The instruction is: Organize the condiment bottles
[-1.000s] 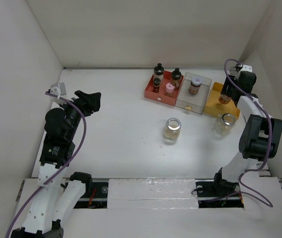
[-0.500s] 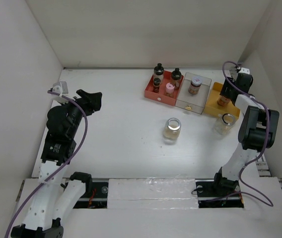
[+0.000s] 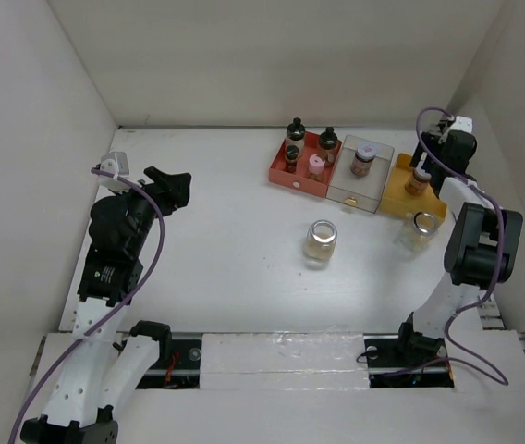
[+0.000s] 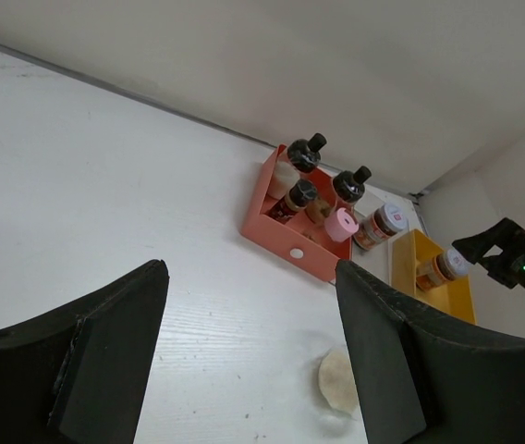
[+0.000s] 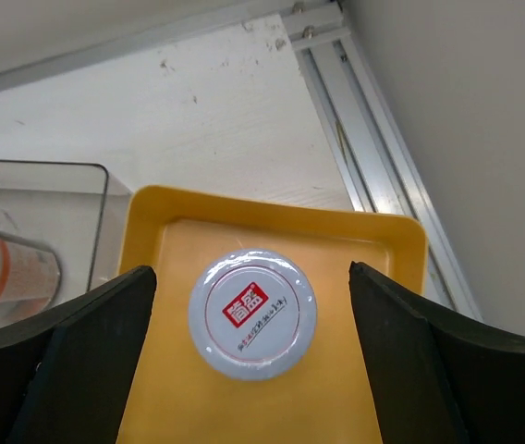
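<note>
Jaws of the right gripper (image 5: 249, 301) stood wide, clear of the pale-lidded jar (image 5: 252, 314) on both sides and holding nothing. The jar stood upright in the yellow tray (image 5: 272, 224), in front of the steeply tilted wrist. The left gripper (image 4: 251, 277), open and empty, hung well apart.

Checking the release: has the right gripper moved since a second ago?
Yes. The right gripper shifted only slightly, staying by the jar.
</note>
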Action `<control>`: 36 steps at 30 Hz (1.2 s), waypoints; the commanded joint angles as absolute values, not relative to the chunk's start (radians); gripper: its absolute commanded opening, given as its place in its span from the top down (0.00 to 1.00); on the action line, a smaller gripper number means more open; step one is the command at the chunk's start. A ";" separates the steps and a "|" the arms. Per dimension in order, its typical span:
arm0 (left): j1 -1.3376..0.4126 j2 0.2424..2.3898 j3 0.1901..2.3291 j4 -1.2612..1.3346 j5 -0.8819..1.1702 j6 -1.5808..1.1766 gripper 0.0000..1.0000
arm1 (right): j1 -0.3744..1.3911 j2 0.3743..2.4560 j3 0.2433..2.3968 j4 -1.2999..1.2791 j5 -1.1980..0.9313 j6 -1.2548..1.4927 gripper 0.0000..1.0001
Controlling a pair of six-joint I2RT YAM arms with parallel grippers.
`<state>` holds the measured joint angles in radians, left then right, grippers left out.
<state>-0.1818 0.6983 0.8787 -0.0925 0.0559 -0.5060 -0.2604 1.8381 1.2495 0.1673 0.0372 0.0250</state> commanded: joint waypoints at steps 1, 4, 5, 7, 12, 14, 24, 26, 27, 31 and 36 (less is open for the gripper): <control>-0.181 0.695 0.876 -0.034 0.080 -0.502 0.31 | -0.242 1.679 1.229 0.250 0.026 0.035 0.09; -0.181 0.686 0.876 -0.034 0.089 -0.502 0.31 | -0.181 1.580 1.188 0.210 -0.001 0.035 0.11; -0.181 0.686 0.876 -0.034 0.089 -0.511 0.31 | -0.154 1.506 1.172 0.210 -0.015 0.035 0.13; -0.181 0.686 0.876 -0.025 0.098 -0.511 0.31 | 0.021 1.407 1.123 0.166 -0.025 0.006 0.45; -0.181 0.686 0.867 -0.025 0.098 -0.511 0.31 | 0.248 1.286 1.011 0.121 -0.046 -0.012 0.68; -0.181 0.686 0.867 -0.025 0.098 -0.511 0.31 | 0.360 1.260 0.977 0.040 -0.061 -0.025 0.53; -0.181 0.686 0.867 -0.025 0.098 -0.511 0.31 | 0.541 1.143 0.827 -0.219 0.041 -0.011 0.00; -0.181 0.686 0.867 -0.025 0.098 -0.511 0.31 | 0.557 1.167 0.818 -0.230 0.041 0.018 0.00; -0.181 0.686 0.867 -0.025 0.098 -0.511 0.31 | 0.571 1.180 0.818 -0.251 0.041 0.018 0.00; -0.181 0.676 0.867 -0.025 0.098 -0.511 0.31 | 0.621 1.212 0.828 -0.229 0.020 0.051 0.00; -0.181 0.676 0.867 -0.025 0.098 -0.511 0.31 | 0.646 1.267 0.839 -0.218 0.017 0.070 0.00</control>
<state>-0.1818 0.6891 0.8745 -0.0780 0.0799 -0.5068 0.6346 1.2453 0.8154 -0.2268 0.0238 0.0334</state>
